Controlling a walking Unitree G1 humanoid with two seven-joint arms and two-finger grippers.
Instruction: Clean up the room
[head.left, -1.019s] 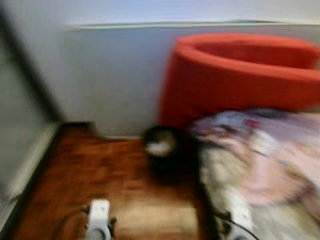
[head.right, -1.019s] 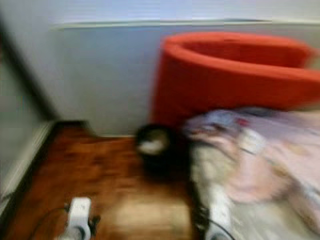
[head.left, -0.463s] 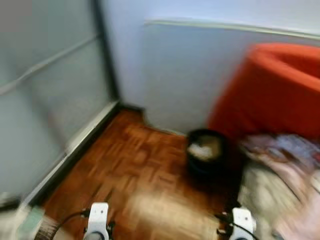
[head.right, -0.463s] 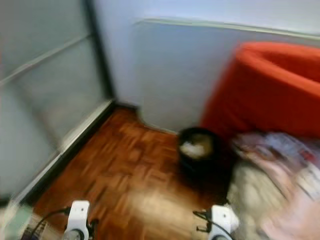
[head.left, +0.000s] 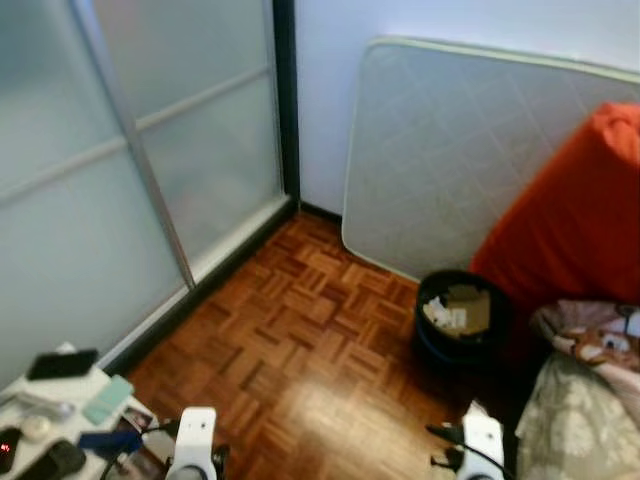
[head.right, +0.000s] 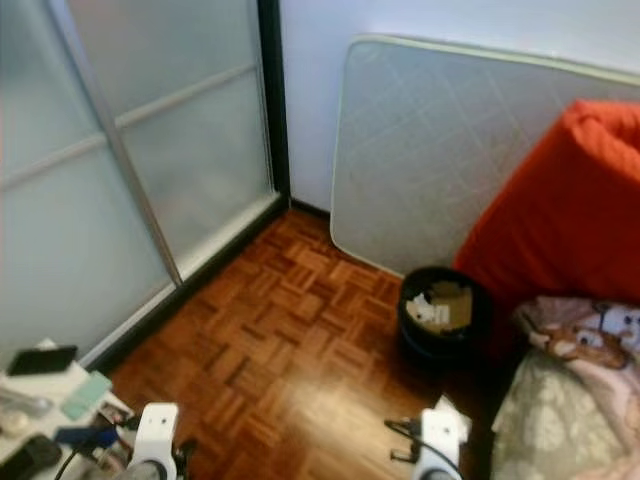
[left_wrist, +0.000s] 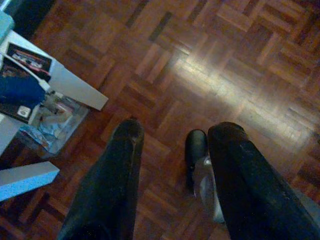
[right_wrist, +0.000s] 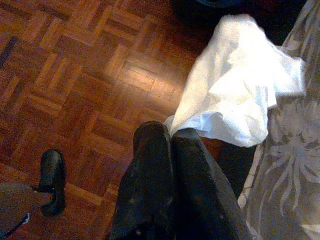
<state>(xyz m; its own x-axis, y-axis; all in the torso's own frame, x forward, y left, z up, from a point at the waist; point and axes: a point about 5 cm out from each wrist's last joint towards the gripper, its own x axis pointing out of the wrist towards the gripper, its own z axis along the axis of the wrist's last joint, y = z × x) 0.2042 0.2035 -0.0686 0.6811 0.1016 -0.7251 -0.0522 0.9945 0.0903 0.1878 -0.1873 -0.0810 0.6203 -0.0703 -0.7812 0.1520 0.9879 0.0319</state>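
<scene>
My right gripper is shut on a crumpled white cloth, which hangs over the parquet floor beside the flowered bed cover. A corner of that cloth peeks out above the right wrist. A black waste bin holding paper scraps stands ahead of my right arm, against the leaning mattress. My left gripper hangs open over the floor with nothing between its fingers.
A red-orange cushion leans behind the bed at the right. Frosted sliding doors run along the left. A low white table with a phone and small items stands at the lower left. Parquet floor lies between.
The camera has swung left and the picture has sharpened: the doors and the white table came into view, and the bin and bed slid to the right. Neither gripper has changed.
</scene>
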